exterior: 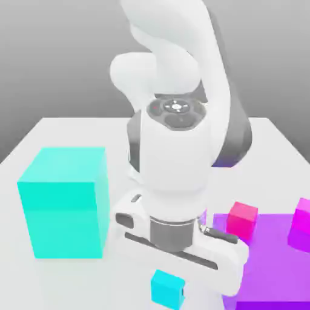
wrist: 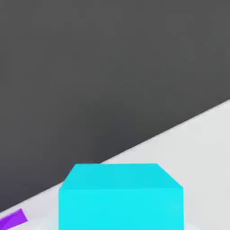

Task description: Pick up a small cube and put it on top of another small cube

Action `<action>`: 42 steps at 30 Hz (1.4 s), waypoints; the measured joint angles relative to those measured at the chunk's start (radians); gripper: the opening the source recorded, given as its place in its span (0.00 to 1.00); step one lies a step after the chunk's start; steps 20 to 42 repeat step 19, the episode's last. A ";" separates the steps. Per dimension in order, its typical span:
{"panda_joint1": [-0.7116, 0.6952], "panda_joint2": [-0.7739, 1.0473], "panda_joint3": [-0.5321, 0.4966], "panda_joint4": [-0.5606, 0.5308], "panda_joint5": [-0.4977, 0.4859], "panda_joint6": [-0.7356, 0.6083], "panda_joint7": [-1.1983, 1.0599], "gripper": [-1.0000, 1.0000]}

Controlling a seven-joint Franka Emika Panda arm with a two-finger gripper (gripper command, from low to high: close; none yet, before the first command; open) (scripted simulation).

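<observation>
My claw (exterior: 168, 287), clamped on the small cyan cube (exterior: 166, 290), is positioned above a plain white desk (exterior: 72, 281), against a grey gradient background (exterior: 54, 54).

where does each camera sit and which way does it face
Exterior view: off the arm, facing it from above table height; arm and hand casing show, with the large cyan cube and purple slab.
Hand view: on the hand, looking out past the small cyan cube to the table and its edge.
Shared: small cyan cube, white table, something purple.
</observation>
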 joint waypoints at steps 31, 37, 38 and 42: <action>0.208 -0.004 0.218 0.146 -0.062 -0.179 -0.298 1.00; 0.208 -0.004 0.218 0.146 -0.062 -0.179 -0.298 1.00; 0.208 -0.004 0.218 0.146 -0.062 -0.179 -0.298 1.00; 0.208 -0.004 0.218 0.146 -0.062 -0.179 -0.298 1.00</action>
